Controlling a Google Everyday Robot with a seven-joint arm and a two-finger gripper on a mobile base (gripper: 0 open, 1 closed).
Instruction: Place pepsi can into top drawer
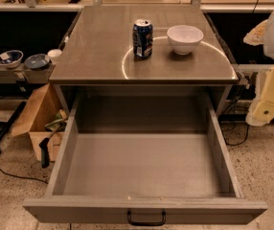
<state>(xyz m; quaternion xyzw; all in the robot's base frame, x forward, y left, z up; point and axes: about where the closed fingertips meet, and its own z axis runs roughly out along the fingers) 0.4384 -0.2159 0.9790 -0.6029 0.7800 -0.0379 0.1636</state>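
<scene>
The task is hardly begun. The only part in place is the wide, deep grey metal top drawer (142, 166): it is pulled fully out, its floor is bare, and its small black handle (146, 218) sits at the centre of the front panel. It lies below the gripper and to its left, near it.

The small dark blue aluminium pepsi can (142, 38), with its silver top, has not been picked up. It stands upright on the flat grey metal cabinet top (94, 47), well apart from the gripper, up and off to its left. 1 round white bowl (185, 38) stands between the can and the gripper, just beside the can but not touching it.

The cream-coloured gripper (268, 97) hangs at the right edge of the view, outside the cabinet's right side and higher than the drawer opening. It is spread fully open. It holds nothing that can be seen, and it touches neither the can, the bowl nor the drawer.

So 3 steps appear to be left: reach over to the can, grasp and lift it, then carry it forward and down into the drawer. My judgement is that the reach needs care, because the bowl stands on the gripper's side of the can.

Far to the gripper's left, beyond the cabinet, an open brown cardboard box (36, 114) sits on the floor.
</scene>
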